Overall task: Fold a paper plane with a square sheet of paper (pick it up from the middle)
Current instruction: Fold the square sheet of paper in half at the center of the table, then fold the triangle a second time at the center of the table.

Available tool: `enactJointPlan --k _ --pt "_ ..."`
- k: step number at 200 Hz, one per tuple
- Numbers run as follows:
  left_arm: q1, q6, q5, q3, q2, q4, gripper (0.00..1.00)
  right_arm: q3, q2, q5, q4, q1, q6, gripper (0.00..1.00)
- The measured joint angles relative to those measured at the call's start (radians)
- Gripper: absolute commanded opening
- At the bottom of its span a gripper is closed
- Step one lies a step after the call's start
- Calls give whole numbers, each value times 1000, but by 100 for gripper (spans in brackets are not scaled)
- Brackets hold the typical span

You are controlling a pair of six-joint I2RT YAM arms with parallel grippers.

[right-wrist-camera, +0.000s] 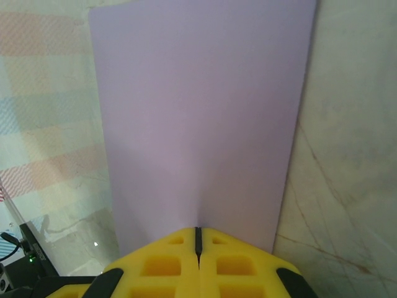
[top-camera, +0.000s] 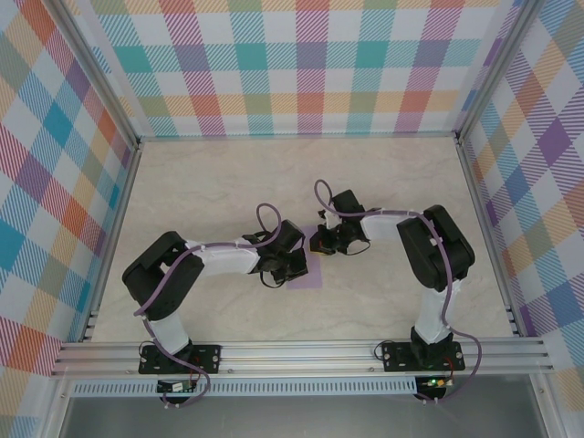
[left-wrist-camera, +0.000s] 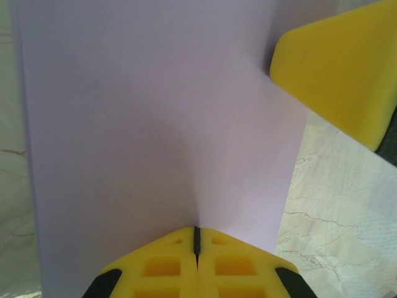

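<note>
The square sheet of paper (top-camera: 313, 275) is lilac and lies at the table's middle, mostly hidden under the two wrists. In the left wrist view the paper (left-wrist-camera: 155, 124) runs away from my left gripper (left-wrist-camera: 196, 231), whose yellow jaws are shut over it, raising a faint ridge. My right gripper (right-wrist-camera: 198, 231) is likewise shut over the paper (right-wrist-camera: 198, 112). One yellow finger (left-wrist-camera: 338, 68) of the right gripper is over the sheet's right edge. From above, the left gripper (top-camera: 292, 265) and right gripper (top-camera: 323, 244) stand close together over the sheet.
The marble-patterned table (top-camera: 210, 182) is boxed in by plaid walls (top-camera: 310, 64) at the back and both sides. An aluminium rail (top-camera: 301, 351) with the arm bases runs along the near edge. Bare tabletop lies around the sheet.
</note>
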Motion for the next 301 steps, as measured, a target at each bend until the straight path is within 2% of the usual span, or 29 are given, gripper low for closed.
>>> enactJointPlan --k 48,93,157,194,200,209,230,244,262,282,301 --pt "-2 0 -1 -3 0 1 0 50 46 -35 -3 -18 38 0" --pt "-2 0 0 -8 0 10 0 134 106 -16 19 -64 45 0" --pt "-2 0 0 -8 -1 10 0 263 171 59 -3 -95 41 0" --pt "-10 37 -9 6 -6 -31 0 282 143 109 -38 -102 42 0" --pt "-14 45 -13 9 -10 -43 3 274 122 117 -50 -102 42 0" --pt "-19 57 -16 11 -17 -71 10 255 84 126 -69 -101 41 6" --pt "-25 84 -41 12 -53 -161 35 195 -28 138 -109 -90 41 16" --pt "-22 92 -63 12 -91 -202 49 150 -96 142 -133 -67 42 17" --pt "-9 89 -93 12 -163 -238 63 91 -157 143 -161 -23 50 19" --pt "11 69 -116 -5 -248 -240 73 35 -188 147 -190 23 65 19" --pt "33 44 -126 -48 -303 -232 79 12 -187 150 -211 60 80 18"
